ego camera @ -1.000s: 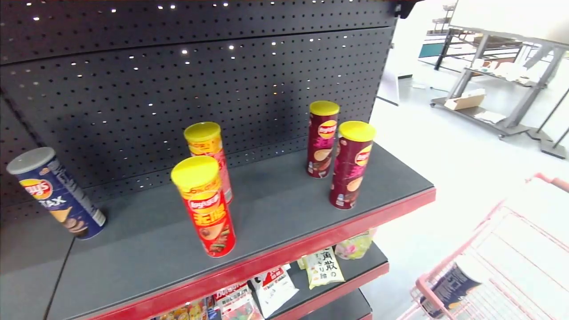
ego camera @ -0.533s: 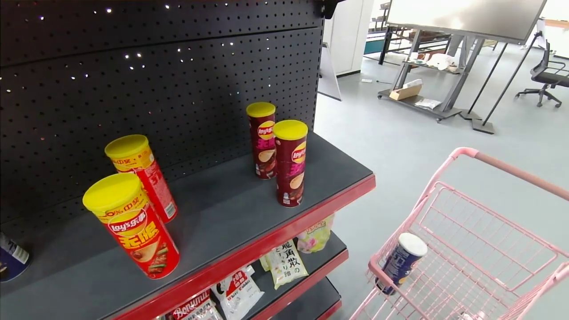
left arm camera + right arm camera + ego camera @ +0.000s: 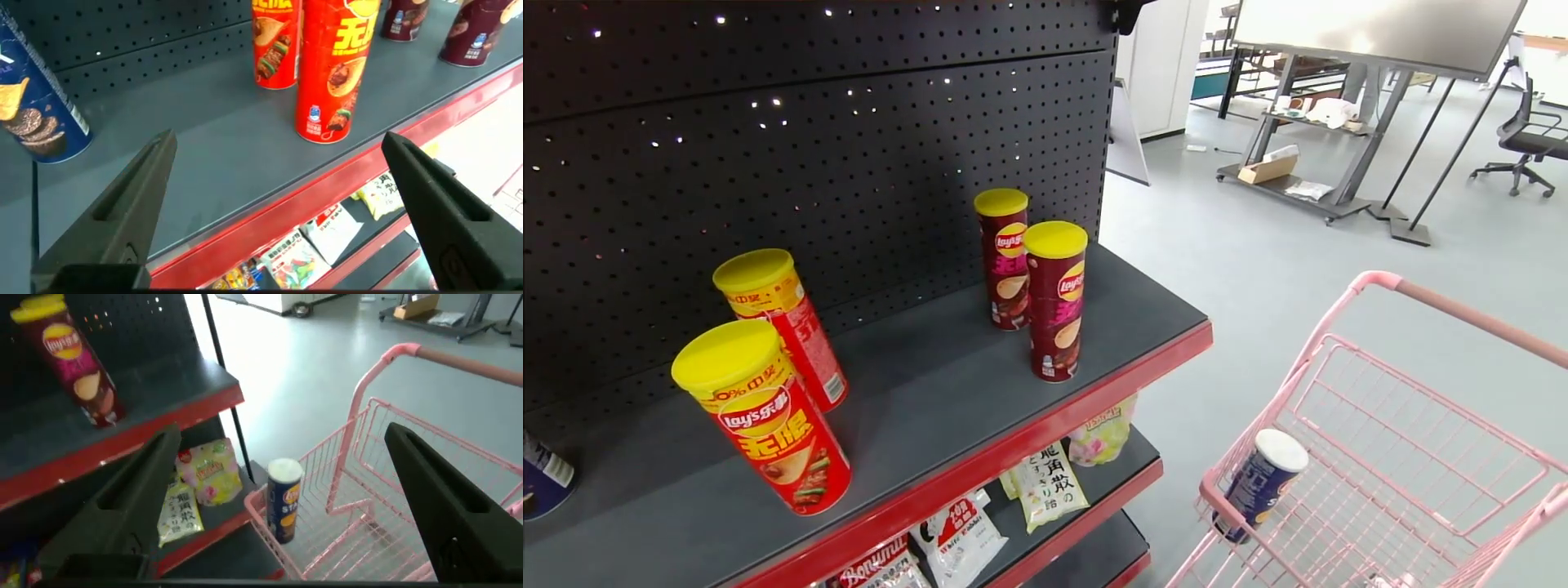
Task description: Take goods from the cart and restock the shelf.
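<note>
Ahead of our left gripper point(image 3: 278, 139), whose fingers stood wide apart and held nothing, we saw the shelf point(image 3: 204, 163) with a dark blue can point(image 3: 33, 90) off to one side and two red cans point(image 3: 335, 73) upright just beyond the fingertips. Farther along, toward our right gripper point(image 3: 282, 431), two maroon cans point(image 3: 1055, 302) stood near the shelf's end. Beyond that gripper's parted, empty fingers a white-lidded can point(image 3: 283, 498) leaned in a corner of the pink cart point(image 3: 458, 363).

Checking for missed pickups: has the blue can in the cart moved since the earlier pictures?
No. The blue can leans in the same corner of the pink cart; only the camera swung.
</note>
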